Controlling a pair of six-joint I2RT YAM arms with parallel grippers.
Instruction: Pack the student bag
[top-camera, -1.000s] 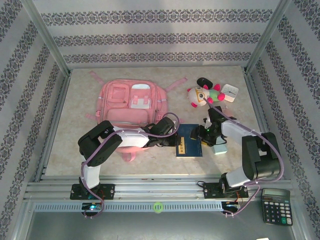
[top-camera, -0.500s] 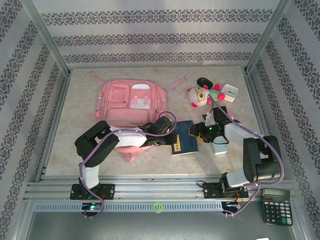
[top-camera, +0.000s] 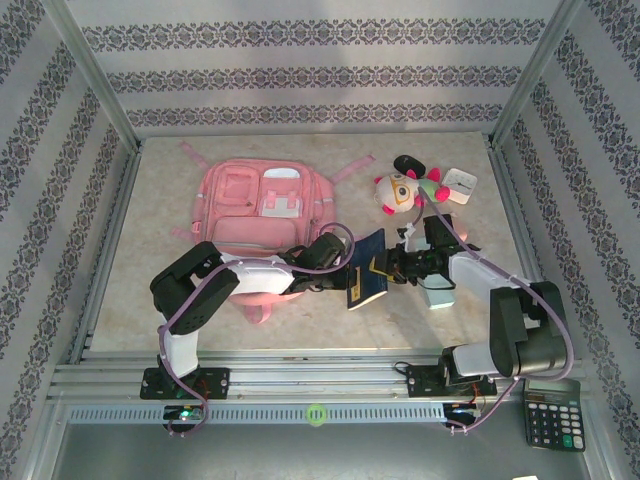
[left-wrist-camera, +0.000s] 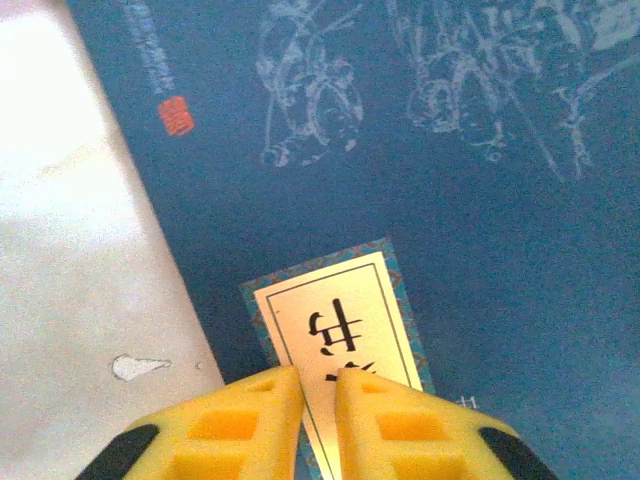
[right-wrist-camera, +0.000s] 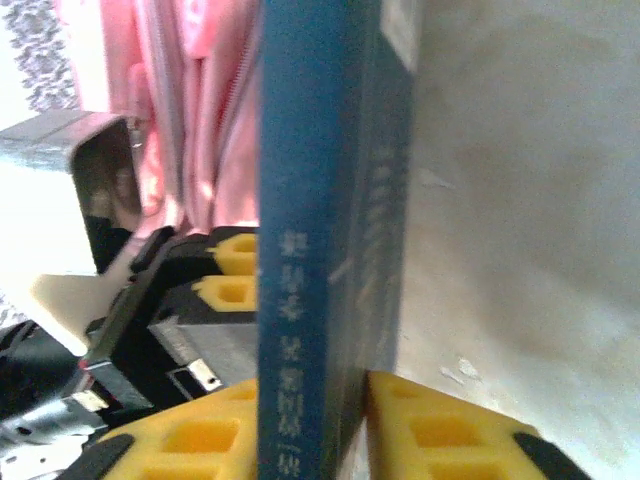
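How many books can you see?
1: the blue book, tipped up in the right gripper, just right of the student bag. More could hide inside the bag.

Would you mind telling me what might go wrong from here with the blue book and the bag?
The right tool pinches the blue book by one edge, tilted up, so it may pivot or slip. The left tool, nearly closed, sits at the cover, not around it; a push could knock the book loose. The student bag lies flat with no opening visible, so the book may snag.
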